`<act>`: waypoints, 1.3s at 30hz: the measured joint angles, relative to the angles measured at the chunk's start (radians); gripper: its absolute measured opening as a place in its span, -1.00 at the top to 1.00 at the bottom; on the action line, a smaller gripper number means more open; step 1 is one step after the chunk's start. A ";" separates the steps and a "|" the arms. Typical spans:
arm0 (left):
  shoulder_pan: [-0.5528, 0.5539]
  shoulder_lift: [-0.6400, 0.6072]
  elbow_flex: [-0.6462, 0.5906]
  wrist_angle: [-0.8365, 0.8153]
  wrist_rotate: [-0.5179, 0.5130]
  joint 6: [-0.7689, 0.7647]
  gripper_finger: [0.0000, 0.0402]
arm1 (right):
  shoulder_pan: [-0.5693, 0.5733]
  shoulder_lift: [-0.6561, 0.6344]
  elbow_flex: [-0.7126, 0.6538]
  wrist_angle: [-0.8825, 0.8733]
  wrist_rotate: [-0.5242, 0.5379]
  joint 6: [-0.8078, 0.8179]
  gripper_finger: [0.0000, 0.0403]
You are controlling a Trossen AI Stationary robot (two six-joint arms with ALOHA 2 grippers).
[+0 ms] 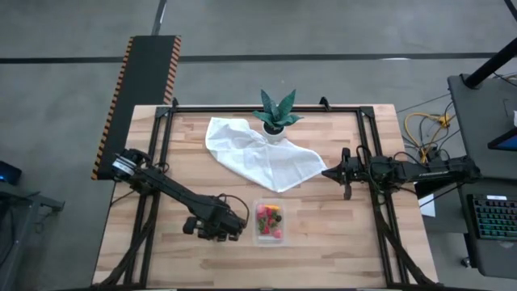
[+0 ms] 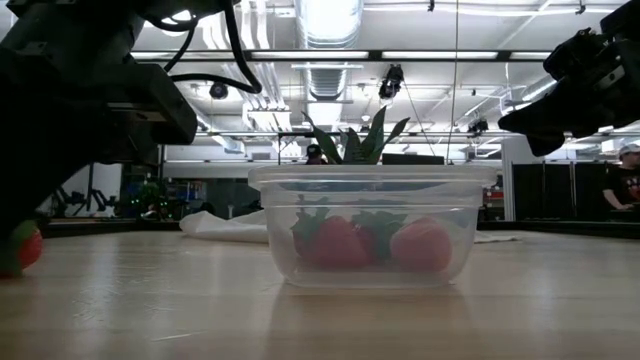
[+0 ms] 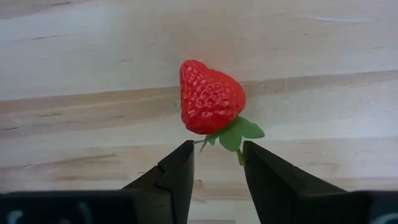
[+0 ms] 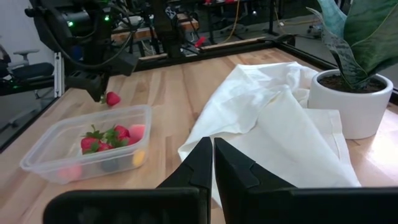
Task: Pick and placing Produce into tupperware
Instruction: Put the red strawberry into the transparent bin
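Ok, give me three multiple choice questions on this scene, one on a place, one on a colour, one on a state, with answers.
1. Where is the loose strawberry?
A. on the bare table
B. on the white cloth
C. in the plant pot

2. What colour is it?
A. yellow
B. red
C. purple

3. How is the left gripper?
A. shut on the tupperware
B. holding the cloth
C. open

Answers: 1 A, wood lies all round it. 2 B, red with green leaves. 3 C, its fingers stand apart just short of the berry.

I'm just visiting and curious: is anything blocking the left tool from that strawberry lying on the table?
Nothing visible. The left tool is open with the strawberry just ahead of its fingertips on bare wood. The tupperware sits just beside it.
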 joint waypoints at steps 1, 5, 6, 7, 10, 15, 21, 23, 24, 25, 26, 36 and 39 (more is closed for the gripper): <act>0.000 0.000 0.000 0.000 0.001 0.000 0.42 | 0.000 0.000 0.000 0.000 -0.002 0.000 0.96; 0.000 0.000 0.000 -0.001 0.001 0.000 0.59 | 0.000 0.000 0.000 0.000 -0.003 0.000 0.96; 0.000 0.000 0.000 -0.001 0.001 0.000 0.64 | 0.000 0.000 0.000 0.000 -0.003 0.000 0.96; 0.000 0.000 0.000 -0.001 0.001 0.000 0.68 | 0.000 0.000 0.000 0.000 -0.003 0.000 0.96; 0.000 0.000 0.000 0.000 0.004 0.002 0.81 | 0.000 0.000 0.000 0.000 -0.003 0.000 0.96; 0.000 0.000 0.000 0.001 0.048 0.031 0.98 | 0.000 0.000 0.000 0.000 -0.003 0.000 0.96; 0.000 0.000 0.000 0.001 0.097 0.115 0.99 | 0.000 0.000 0.000 0.000 -0.003 0.000 0.96; 0.000 0.000 0.000 0.001 0.098 0.140 1.00 | 0.000 0.000 0.000 0.000 -0.003 0.000 0.96; 0.000 0.000 0.000 0.001 0.098 0.143 1.00 | 0.000 0.000 0.000 0.000 -0.003 0.001 0.96; 0.000 0.000 0.000 0.001 0.098 0.143 1.00 | 0.000 0.000 0.000 0.000 -0.003 0.001 0.96; 0.000 0.000 0.000 0.001 0.098 0.144 1.00 | 0.000 0.000 0.000 0.000 -0.003 0.000 0.96; 0.001 -0.001 0.022 -0.008 0.103 0.207 1.00 | 0.000 0.000 0.000 0.000 -0.002 0.000 0.96; 0.001 -0.001 0.035 -0.037 0.102 0.215 1.00 | 0.000 0.000 0.000 0.000 -0.002 0.000 0.96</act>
